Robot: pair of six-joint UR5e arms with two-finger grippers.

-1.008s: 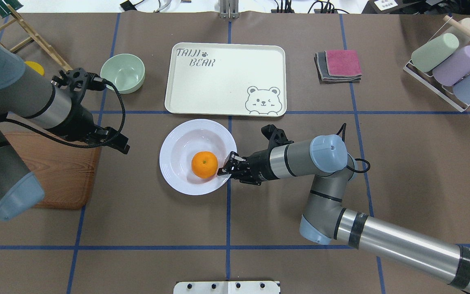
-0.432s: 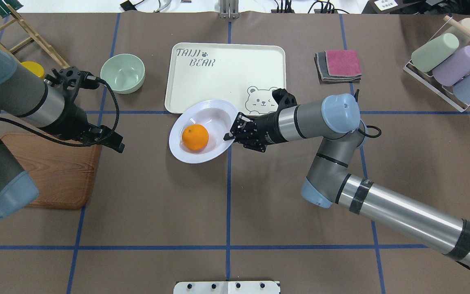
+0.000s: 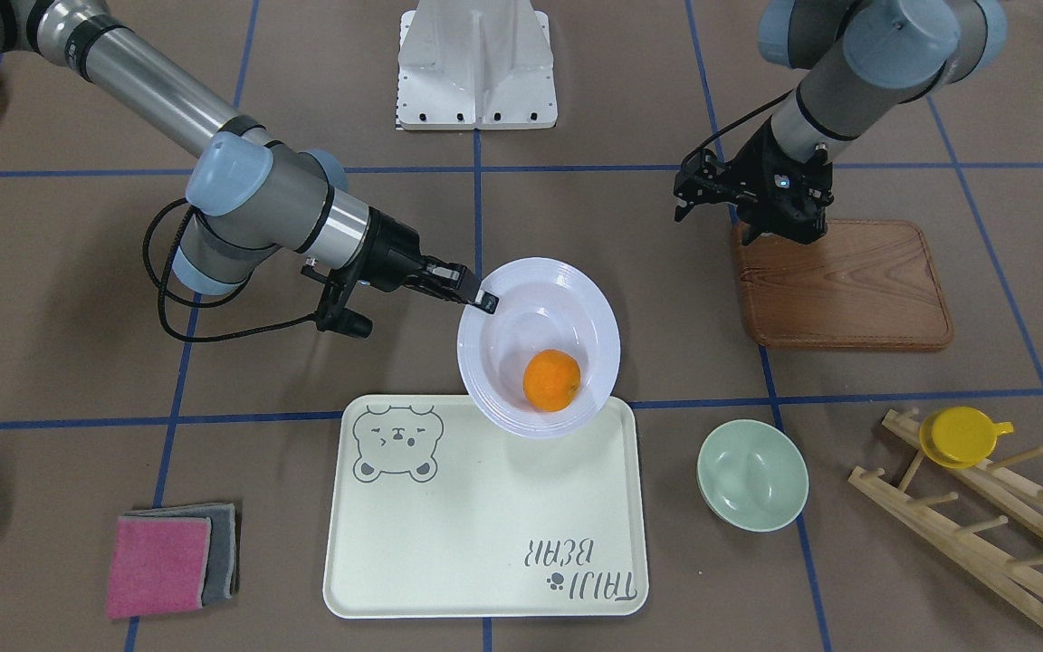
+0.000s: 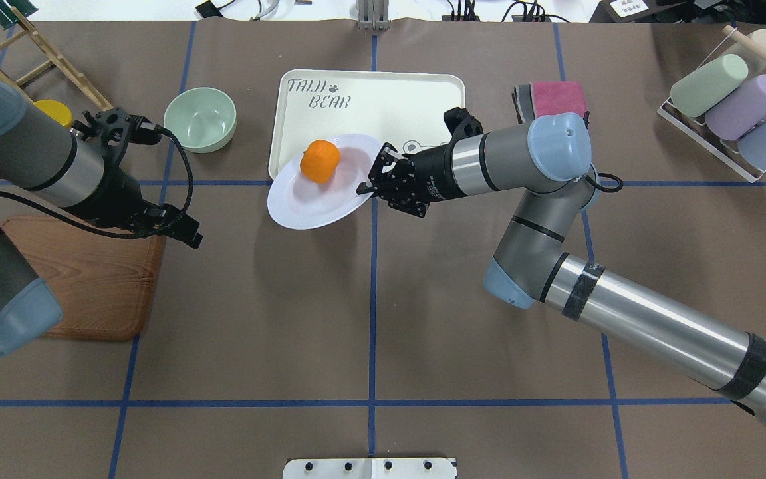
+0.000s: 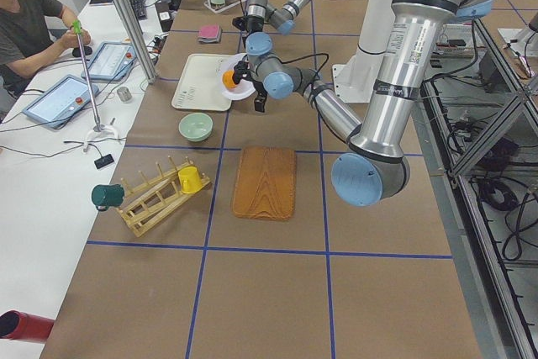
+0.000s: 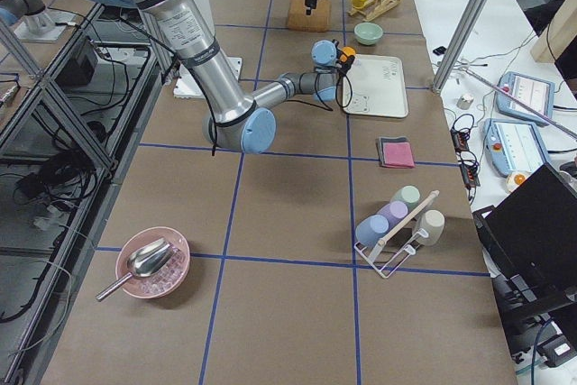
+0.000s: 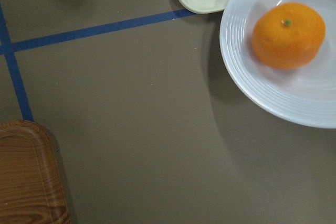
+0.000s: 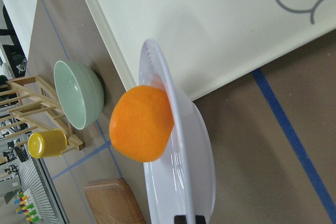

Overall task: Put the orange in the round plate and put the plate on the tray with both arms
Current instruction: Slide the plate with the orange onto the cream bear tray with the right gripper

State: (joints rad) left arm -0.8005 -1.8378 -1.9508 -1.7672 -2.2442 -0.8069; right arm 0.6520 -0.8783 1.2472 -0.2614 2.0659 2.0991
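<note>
My right hand (image 4: 363, 188) is clenched on the rim of the round plate (image 4: 303, 203), gripping it at the edge that faces my right arm. I hold the plate off the desk (image 4: 256, 319), tilted, at the corner of the tray (image 4: 383, 110) that lies nearest me on my left side. The far part of the plate hangs over that corner, while the near part juts out over the blue tape line that runs along the tray's near edge. The orange (image 4: 320, 160) lies in the plate, on the side toward the tray and close against the ribbed rim. My left hand (image 4: 183, 233) hovers over the desk well to the left of the tray, apart from the plate, above the corner of the wooden board (image 4: 90, 286) closest to the tray. Its fingers are spread wide open. A green bowl (image 4: 200, 118) stands on the desk just to the left of the tray.
</note>
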